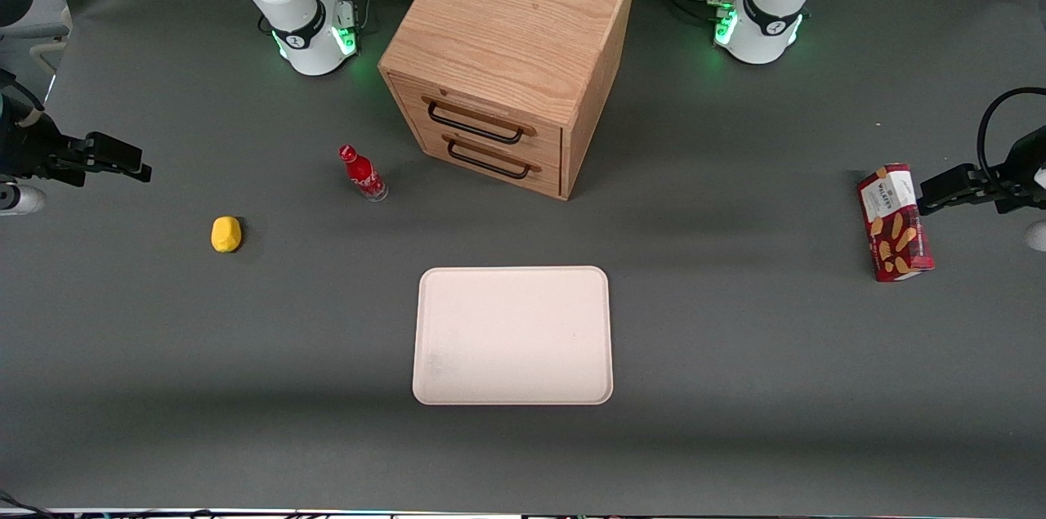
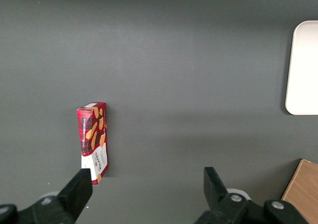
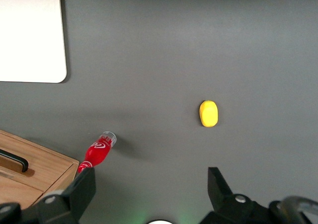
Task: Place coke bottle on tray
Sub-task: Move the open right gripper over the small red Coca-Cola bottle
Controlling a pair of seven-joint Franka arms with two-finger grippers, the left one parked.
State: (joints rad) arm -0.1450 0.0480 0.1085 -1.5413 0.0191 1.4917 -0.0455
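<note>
One small slim red coke bottle (image 1: 362,172) with a red cap and white writing, standing up on the dark grey surface (image 1: 735,388). Near the wooden drawer box (image 1: 511,53) with two black handles, out in front of its drawers and a bit toward the working arm's end. Touching nothing. Seen too from the right wrist camera (image 3: 98,152), with its clear base showing.

One big flat pale pink tray (image 1: 513,335) with round corners and a low rim, lying nearer to the front camera than the bottle and the drawer box. Well apart from the bottle. Nothing on it.

One small yellow lump (image 1: 226,234), round and smooth, lying on the surface toward the working arm's end, nearer to the front camera than the bottle. Apart from the bottle and the tray.

One red snack box (image 1: 894,222) with pictures of biscuits, lying flat toward the parked arm's end, far from everything else.

One black gripper (image 3: 151,186) on the working arm, up in the air at its own end of the surface, well away from the bottle. Black fingers (image 3: 82,184) spread wide apart, holding nothing. Bottle and yellow lump both on the surface under its camera, with the bottle close by one finger in that view.
</note>
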